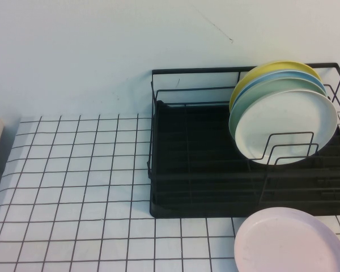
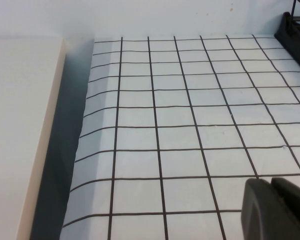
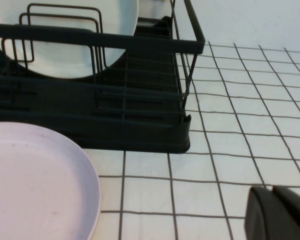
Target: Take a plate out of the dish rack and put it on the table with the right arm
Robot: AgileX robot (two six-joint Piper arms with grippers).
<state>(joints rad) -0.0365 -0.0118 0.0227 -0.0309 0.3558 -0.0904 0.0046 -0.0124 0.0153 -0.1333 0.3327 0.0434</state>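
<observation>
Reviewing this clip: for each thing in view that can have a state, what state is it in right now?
white plate: upright in the dish rack, frontmost of the stack
dish rack: on the table, holding four upright plates
green plate: upright behind the white one
blue plate: upright, further back
yellow plate: upright, rearmost
pink plate: flat on the table, before the rack
left gripper: above bare table
right gripper: low beside the rack

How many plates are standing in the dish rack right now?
4, upright at the dish rack's right end: white plate in front, then mint-green, blue, yellow behind. More may be hidden.
</observation>
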